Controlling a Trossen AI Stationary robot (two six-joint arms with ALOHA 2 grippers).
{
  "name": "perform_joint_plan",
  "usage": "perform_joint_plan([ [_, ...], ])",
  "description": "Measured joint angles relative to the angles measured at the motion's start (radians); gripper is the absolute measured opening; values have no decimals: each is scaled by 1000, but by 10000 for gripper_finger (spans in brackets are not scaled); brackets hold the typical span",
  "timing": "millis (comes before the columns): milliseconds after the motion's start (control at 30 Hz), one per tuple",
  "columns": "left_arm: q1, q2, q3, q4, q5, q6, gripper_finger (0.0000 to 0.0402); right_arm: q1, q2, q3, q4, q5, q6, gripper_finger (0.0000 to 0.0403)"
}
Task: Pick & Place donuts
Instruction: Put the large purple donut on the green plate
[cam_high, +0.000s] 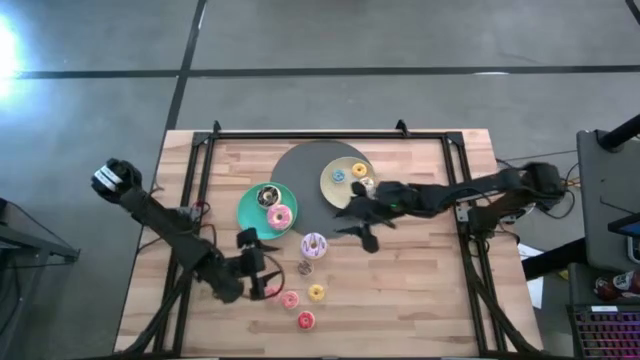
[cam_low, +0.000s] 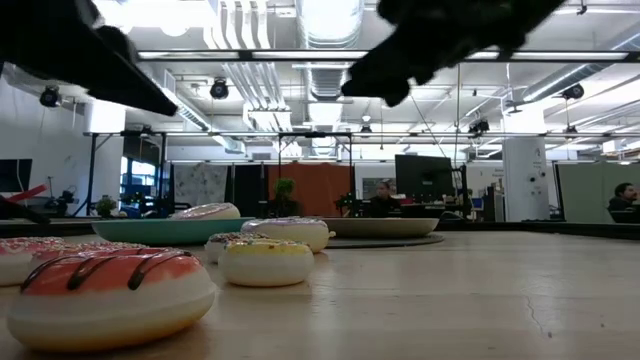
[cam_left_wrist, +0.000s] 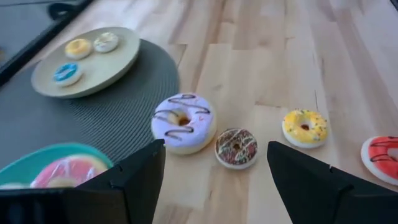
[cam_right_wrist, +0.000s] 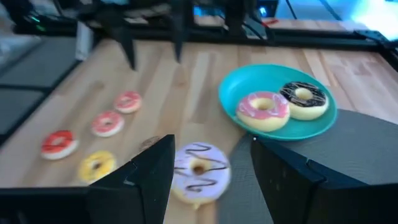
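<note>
Red-iced donut (cam_low: 110, 295) sat closest in the low view, unplaced. We counted two donuts on the teal plate (cam_high: 248, 212), three small ones on the pale-yellow plate (cam_high: 334, 192). Five waited on bare wood, the lilac donut (cam_high: 314, 244) at the dark mat's (cam_high: 305, 165) six o'clock edge. Right gripper (cam_high: 364, 228) hovered at its three o'clock, fingers apart, empty. Left gripper (cam_high: 257, 265), also parted and empty, was moving at eight o'clock.
</note>
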Motion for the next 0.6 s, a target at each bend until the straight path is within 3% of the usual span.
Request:
perform_joint_plan([
  [200,169,4,0,111,209,144,257,57,-146,-204,153,9,63,203],
  [400,293,59,4,198,379,197,257,131,-248,-325,188,135,104,203],
  [600,322,129,25,267,442,245,257,202,-302,-374,193,202,110,203],
])
